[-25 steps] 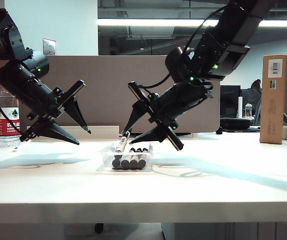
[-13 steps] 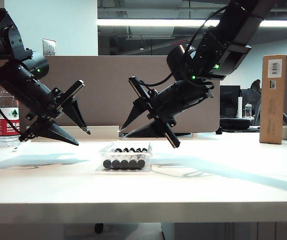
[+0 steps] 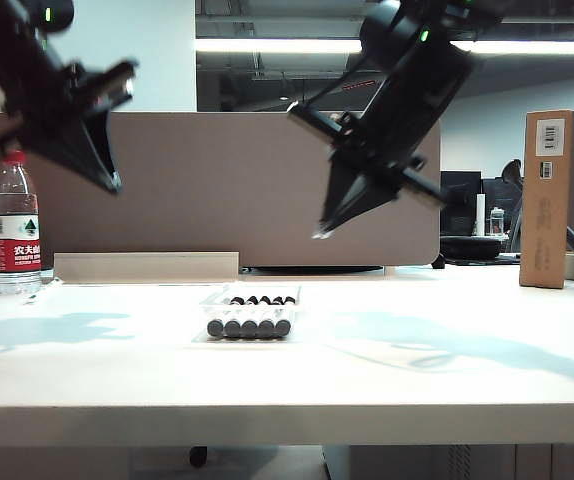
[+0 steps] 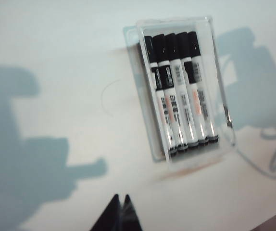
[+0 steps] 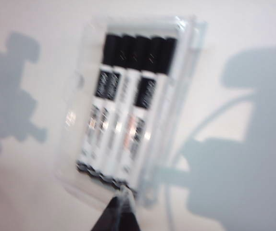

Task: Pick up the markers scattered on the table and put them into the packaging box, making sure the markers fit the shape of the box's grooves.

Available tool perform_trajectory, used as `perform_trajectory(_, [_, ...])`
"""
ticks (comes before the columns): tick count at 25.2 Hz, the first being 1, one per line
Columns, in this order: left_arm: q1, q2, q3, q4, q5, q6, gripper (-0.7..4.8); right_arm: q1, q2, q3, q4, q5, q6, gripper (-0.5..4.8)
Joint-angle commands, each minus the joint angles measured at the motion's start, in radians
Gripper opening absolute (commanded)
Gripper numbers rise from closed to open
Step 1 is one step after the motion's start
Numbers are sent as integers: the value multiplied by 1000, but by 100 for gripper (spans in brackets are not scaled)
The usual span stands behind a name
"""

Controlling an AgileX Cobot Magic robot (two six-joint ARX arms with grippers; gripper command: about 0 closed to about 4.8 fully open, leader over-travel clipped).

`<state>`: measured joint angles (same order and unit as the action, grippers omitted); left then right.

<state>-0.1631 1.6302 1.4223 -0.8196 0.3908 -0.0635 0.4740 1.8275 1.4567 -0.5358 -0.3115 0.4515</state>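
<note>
**A:** While both arms hang high over the table (image 3: 447, 370), where do the markers (image 3: 249, 325) sit?

**B:** All five lie side by side in the box (image 3: 204, 333), near the table's middle, one per groove. In the exterior view their dark round ends face the camera. The left wrist view shows the markers (image 4: 179, 91) parallel, black caps all at one end, white barrels with dark print, inside the clear box (image 4: 224, 122). The right wrist view is blurred but shows the same row (image 5: 126, 115) inside the box (image 5: 68, 144).

**A:** And the grippers?

**B:** The left gripper (image 3: 114, 181) is up at the left, well above the table, fingers pressed together and holding nothing; its joined tips (image 4: 119, 204) show in its own view. The right gripper (image 3: 319, 234) is up right of the box, also pressed together and bare, tips (image 5: 122, 199) meeting over the box's edge in its view.

**A:** Anything else around?

**B:** A water bottle (image 3: 15, 225) at the far left and a tall cardboard box (image 3: 547, 198) at the far right.
</note>
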Motion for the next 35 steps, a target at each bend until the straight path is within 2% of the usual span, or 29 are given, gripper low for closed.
perform_trajectory(1, [-89, -133, 3, -107, -242, 0, -6, 7, -92, 5, -151, 43, -149, -9])
perform_trajectory(2, [-125, -188, 3, -129, -316, -28, -6, 13, -134, 4, -172, 47, -177, -9])
perform_trajectory(3, [-148, -233, 3, -137, -344, -47, -6, 18, -168, 3, -187, 47, -192, -9])
perform_trajectory(7, [-267, -406, -21, -97, -358, -47, -6, 50, -346, -34, -218, 48, -197, -9])
perform_trajectory(9, [-324, -492, -49, -71, -375, -6, -6, 85, -457, -84, -171, 58, -157, -9])
perform_trajectory(11, [-367, -581, -95, -42, -374, 0, -6, 136, -568, -150, -93, 108, -108, -9])
perform_trajectory(12, [-388, -623, -122, -31, -367, 0, -6, 167, -616, -182, -63, 156, -84, -9])
perform_trajectory(13, [-444, -724, -195, -7, -370, -18, -6, 254, -718, -254, -22, 294, -41, -9])
perform_trajectory(15, [-506, -888, -310, 27, -375, -29, -6, 399, -820, -336, 0, 467, -24, -9])
perform_trajectory(18, [-544, -1086, -425, 80, -387, -53, -6, 555, -885, -402, 10, 644, -24, -9])
perform_trajectory(20, [-560, -1255, -511, 118, -378, -104, -6, 662, -912, -440, 9, 764, -25, -9])
perform_trajectory(23, [-559, -1471, -573, 98, -428, -109, -5, 736, -901, -445, -3, 784, -25, -9])
perform_trajectory(25, [-560, -1598, -586, 69, -368, -109, -5, 746, -902, -444, -7, 782, -25, -8])
perform_trajectory(26, [-562, -1624, -579, 45, -369, -108, -5, 745, -901, -445, -8, 781, -25, -8])
perform_trajectory(28, [-559, -1625, -536, -28, -371, -108, -5, 742, -902, -445, -8, 786, -26, -8])
perform_trajectory(35, [-561, -1616, -530, -41, -339, -109, -5, 744, -904, -445, -10, 784, -26, -8])
